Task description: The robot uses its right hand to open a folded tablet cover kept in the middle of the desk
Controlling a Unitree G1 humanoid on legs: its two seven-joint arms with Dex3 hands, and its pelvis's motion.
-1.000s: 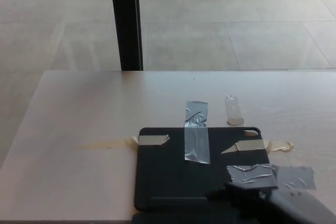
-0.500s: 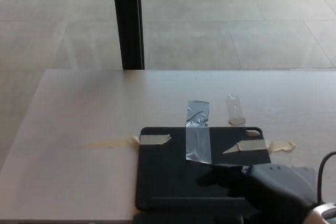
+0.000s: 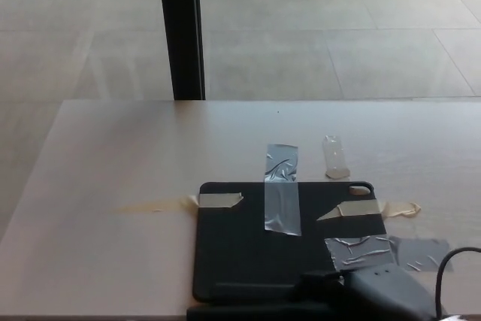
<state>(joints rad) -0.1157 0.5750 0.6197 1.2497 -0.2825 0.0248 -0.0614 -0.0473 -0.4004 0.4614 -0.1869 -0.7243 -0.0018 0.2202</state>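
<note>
Tablet cover (image 3: 255, 249): flat and open near the front edge of the counter (image 3: 113, 155), pinned by grey tape (image 3: 282, 197) across its far edge, beige tape (image 3: 218, 201) at the far corners and more crinkled grey tape (image 3: 361, 249) on the right. Right hand (image 3: 368, 295) low over the near right corner, touching or almost touching; fingers too hidden to tell whether apart or clenched. The flap hinges at the near edge, the taped back staying put. Left hand not visible.
</note>
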